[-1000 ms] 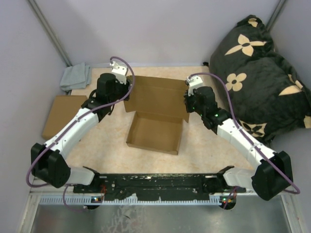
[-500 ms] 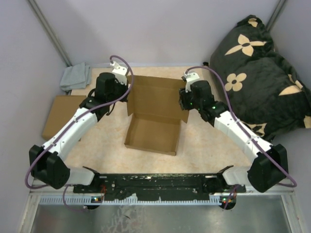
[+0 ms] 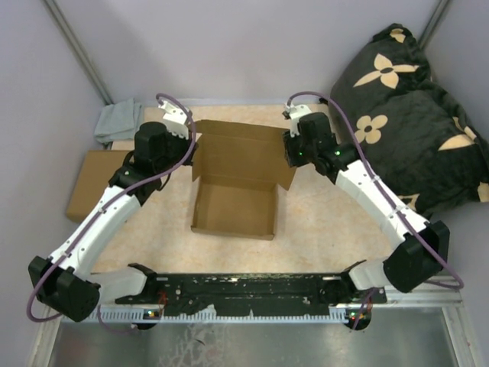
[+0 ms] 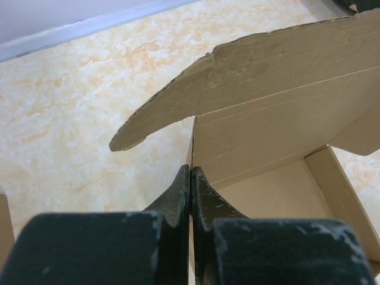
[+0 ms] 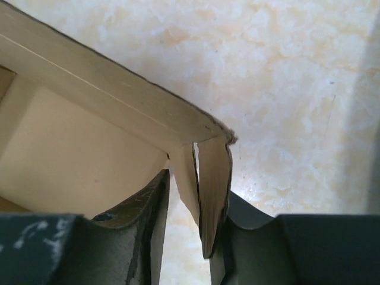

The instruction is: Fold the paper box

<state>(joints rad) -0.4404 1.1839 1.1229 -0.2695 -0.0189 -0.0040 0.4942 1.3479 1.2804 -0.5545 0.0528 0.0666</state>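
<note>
Brown paper box (image 3: 233, 206) mid-frame on bench (image 3: 153, 229), lid upright; rear left corner pinched tight by left fingers (image 4: 180, 195), right corner flap between closing right fingers (image 5: 151, 205).

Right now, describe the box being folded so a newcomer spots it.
At the middle of the beige table sits the paper box: a shallow brown tray, lid open at the far side. Unlike the plain cardboard rectangle at left, it has walls and flaps.
</note>
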